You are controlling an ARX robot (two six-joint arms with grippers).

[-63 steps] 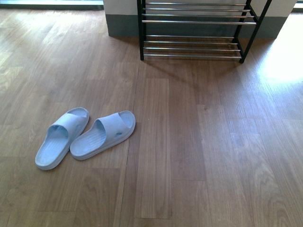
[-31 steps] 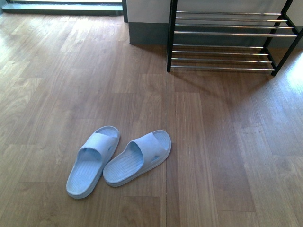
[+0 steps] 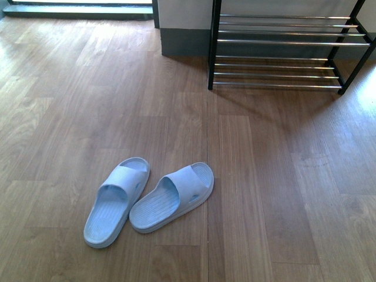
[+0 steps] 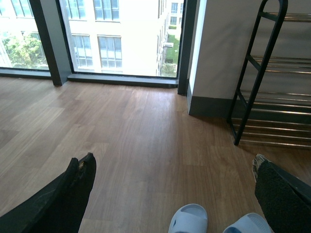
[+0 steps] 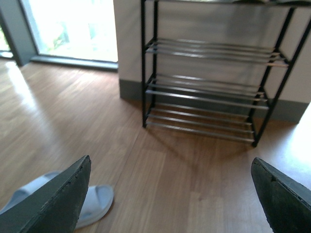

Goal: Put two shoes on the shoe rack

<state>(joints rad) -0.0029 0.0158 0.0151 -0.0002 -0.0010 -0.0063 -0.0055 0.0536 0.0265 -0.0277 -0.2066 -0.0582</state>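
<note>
the view has swung and settled: slides (image 3: 170,197) at 7 o'clock on the floor (image 3: 270,176), shoe rack (image 3: 282,59) at 1 o'clock, left gripper (image 4: 172,161) and right gripper (image 5: 171,164) gaping empty, so pickup seems next.

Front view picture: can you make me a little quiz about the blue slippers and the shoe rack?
1. True or false: the two pale blue rubber slides sit on the black metal shoe rack with chrome bars.
2. Pick one: the left hand is A) open and empty, B) shut on a slide, C) holding the rack.
3. Fill the gap: in the front view the rack stands farther back and more to the ___ than the slides.

Key: 1 false, they lie on the brown wooden floor. 2 A. 3 right.
</note>
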